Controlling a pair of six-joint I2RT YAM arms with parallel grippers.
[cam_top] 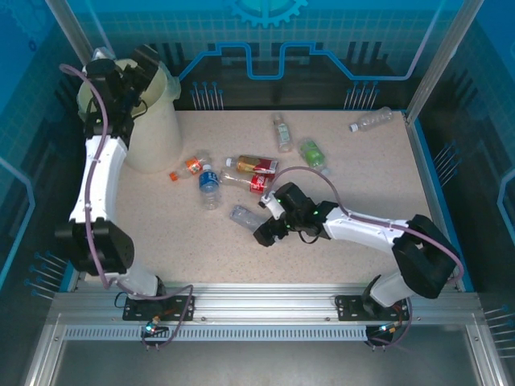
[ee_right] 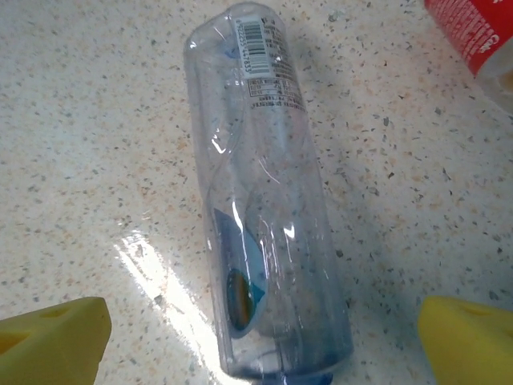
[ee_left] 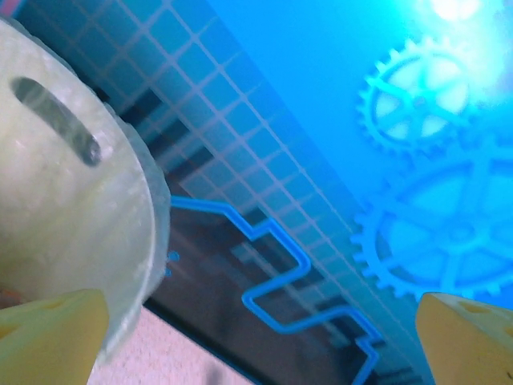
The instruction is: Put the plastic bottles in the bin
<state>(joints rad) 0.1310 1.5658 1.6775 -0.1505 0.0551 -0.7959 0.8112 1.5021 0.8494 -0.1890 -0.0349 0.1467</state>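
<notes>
my fingertips (ee_right: 48,341) are yellow; the bottle (ee_right: 268,216) is clear with a pale blue label, on the speckled beige table (ee_right: 88,120).

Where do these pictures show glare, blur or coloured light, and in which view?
Right wrist: white glare streak on the table beside the clear bottle, which is sharp. Left wrist: the bin is near and soft, and the gear panel behind glows strong blue, overexposed at the top. Top external: even light, sharp.

The plastic bottles (cam_top: 209,183) lie scattered sideways; cream bin (cam_top: 161,121) stands far-left, apparently bag-lined.
</notes>
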